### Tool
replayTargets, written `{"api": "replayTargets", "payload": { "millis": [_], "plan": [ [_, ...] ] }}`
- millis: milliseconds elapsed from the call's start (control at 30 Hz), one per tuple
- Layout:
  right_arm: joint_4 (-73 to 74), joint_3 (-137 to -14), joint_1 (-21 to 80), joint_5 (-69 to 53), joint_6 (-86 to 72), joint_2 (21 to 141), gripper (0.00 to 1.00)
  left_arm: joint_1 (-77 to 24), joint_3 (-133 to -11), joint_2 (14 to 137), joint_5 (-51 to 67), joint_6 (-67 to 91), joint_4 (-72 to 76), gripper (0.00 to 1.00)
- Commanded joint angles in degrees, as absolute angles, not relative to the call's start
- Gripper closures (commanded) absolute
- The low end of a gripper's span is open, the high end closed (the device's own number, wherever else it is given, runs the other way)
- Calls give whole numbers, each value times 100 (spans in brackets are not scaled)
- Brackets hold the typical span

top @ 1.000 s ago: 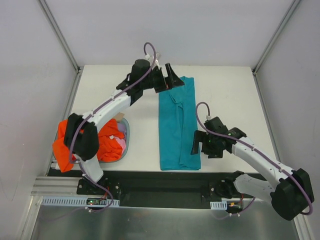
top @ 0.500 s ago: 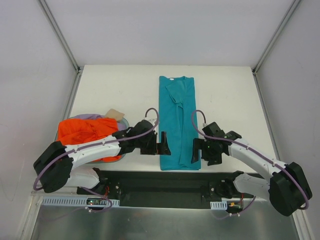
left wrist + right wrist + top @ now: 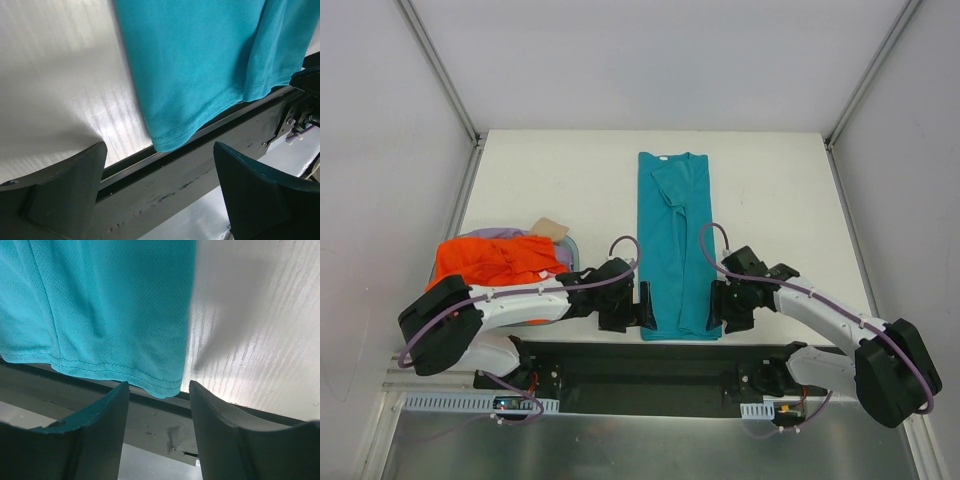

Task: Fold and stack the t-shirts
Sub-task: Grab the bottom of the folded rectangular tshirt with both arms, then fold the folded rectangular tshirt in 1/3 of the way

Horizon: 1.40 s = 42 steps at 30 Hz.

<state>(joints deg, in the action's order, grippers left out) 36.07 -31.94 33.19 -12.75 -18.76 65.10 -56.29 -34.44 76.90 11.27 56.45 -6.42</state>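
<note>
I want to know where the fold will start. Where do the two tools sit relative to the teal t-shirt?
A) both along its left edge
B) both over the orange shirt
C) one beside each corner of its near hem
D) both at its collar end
C: in the top view the left tool and the right tool flank the near hem of the teal t-shirt, one at each corner.

From here I see a white worktop (image 3: 770,190), with a tan card (image 3: 550,228) on a grey bin's (image 3: 574,262) far edge.
</note>
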Motion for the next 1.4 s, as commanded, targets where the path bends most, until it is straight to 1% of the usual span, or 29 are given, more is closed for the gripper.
{"api": "replayTargets", "payload": {
  "millis": [0,33,133,167,233,267,333,367,400,567,600,633,700,867,967,1000,1067,1167,1267,1367],
  "plan": [
    [3542,-3112,3313,-1318,-1898,6521,47,-5695,-3683,7918,1222,5616,-607,13],
    [3551,-3120,3313,-1327,-1898,6539,48,-5704,-3691,7936,1239,5599,-615,17],
    [3533,-3111,3314,-1353,-1898,6627,54,-5695,-3770,8077,1327,5538,-615,23],
    [3542,-3111,3322,-1362,-1898,6644,55,-5695,-3788,8103,1362,5537,-615,29],
    [3533,-3103,3331,-1380,-1898,6680,57,-5730,-3823,8191,1380,5546,-615,35],
    [3542,-3103,3340,-1389,-1907,6688,58,-5748,-3832,8252,1415,5546,-615,42],
    [3551,-3102,3349,-1406,-1925,6697,59,-5774,-3841,8314,1520,5511,-615,46],
    [3568,-3103,3349,-1415,-1934,6697,60,-5792,-3832,8358,1573,5476,-615,52],
    [3586,-3103,3366,-1406,-1925,6697,62,-5801,-3823,8367,1599,5458,-624,56],
    [3735,-3120,3401,-1345,-1890,6697,67,-5792,-3911,8568,1547,5414,-615,72],
    [3770,-3129,3410,-1327,-1898,6706,68,-5792,-3946,8613,1556,5397,-624,83],
    [3805,-3129,3410,-1301,-1898,6706,69,-5792,-3972,8665,1582,5353,-624,90],
    [3884,-3120,3419,-1248,-1890,6724,70,-5801,-3982,8710,1573,5344,-633,100],
    [4051,-3006,3428,-1195,-1924,6654,75,-5801,-3754,8482,1529,5458,-659,100],
    [4095,-2945,3445,-1257,-1951,6487,84,-5801,-3613,8368,1608,5511,-668,100],
    [4122,-2936,3454,-1266,-1951,6443,91,-5801,-3569,8324,1652,5511,-668,100],
    [4166,-2909,3463,-1335,-1951,6311,99,-5801,-3464,8096,1687,5519,-668,100],
    [4140,-2927,3682,-1555,-2074,5951,99,-5871,-3454,7631,1801,5476,-650,100],
    [4166,-3014,4270,-1669,-2293,5469,99,-5985,-3463,7218,1837,5388,-659,100],
    [4262,-3093,4421,-1731,-2417,5056,99,-6021,-3437,6962,1907,5370,-659,100]
  ]
}}
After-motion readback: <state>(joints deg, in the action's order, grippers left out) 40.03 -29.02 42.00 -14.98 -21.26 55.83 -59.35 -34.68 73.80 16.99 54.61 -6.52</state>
